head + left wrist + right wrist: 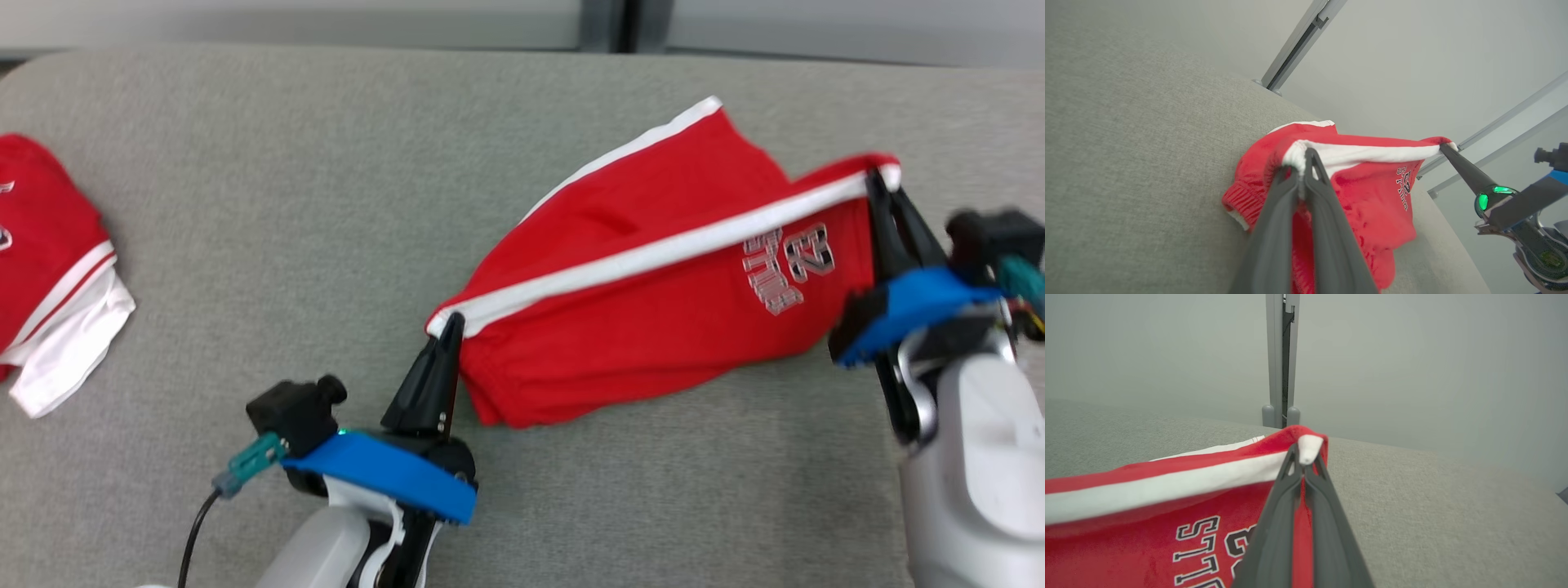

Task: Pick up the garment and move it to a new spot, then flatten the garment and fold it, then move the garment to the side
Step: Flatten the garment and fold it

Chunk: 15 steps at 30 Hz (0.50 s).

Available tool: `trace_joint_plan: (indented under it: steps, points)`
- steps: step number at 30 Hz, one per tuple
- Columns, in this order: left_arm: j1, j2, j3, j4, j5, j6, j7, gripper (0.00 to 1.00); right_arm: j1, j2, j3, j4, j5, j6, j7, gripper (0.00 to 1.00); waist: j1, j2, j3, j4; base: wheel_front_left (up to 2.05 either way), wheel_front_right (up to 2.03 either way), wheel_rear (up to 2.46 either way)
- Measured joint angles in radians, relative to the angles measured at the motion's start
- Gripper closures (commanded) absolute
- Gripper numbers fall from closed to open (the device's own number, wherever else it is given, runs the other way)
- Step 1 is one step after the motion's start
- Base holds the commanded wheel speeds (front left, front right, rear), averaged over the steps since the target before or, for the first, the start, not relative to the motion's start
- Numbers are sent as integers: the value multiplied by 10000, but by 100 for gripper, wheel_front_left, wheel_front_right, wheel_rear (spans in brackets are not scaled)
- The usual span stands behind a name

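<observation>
Two corners pinched: left gripper [451,322] and right gripper [876,177] clamp the limp, light-looking garment [637,343] along its white stripe [653,253].

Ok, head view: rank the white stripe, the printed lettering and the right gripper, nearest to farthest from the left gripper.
1. White stripe: its end pinched by the left gripper.
2. Printed lettering: farther right, below the stripe.
3. Right gripper: at the stripe's right end.

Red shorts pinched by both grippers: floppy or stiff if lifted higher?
Likely floppy: the red shorts sag below the white stripe pulled taut between left gripper and right gripper. Probably light: two fingertip pinches hold the edge up.
</observation>
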<state>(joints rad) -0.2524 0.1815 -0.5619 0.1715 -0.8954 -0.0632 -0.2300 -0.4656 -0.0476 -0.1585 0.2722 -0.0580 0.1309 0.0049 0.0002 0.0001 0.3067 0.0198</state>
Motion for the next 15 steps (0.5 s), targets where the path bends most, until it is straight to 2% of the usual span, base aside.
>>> trace_joint_plan:
  steps: [7, 15]
  points:
    - [-1067, -683, 284, 1243, -514, 48, 117, 100, -2377, -12, 194, 2303, -961, 0, 395, 100, 1, 0, 765, 679, 0, 0, 0]
    - [-1954, -1104, 265, 2105, -897, -48, 113, 100, -4077, -171, -13, 4416, -1593, 0, 349, 100, 0, 0, 1234, 1159, 0, 0, 0]
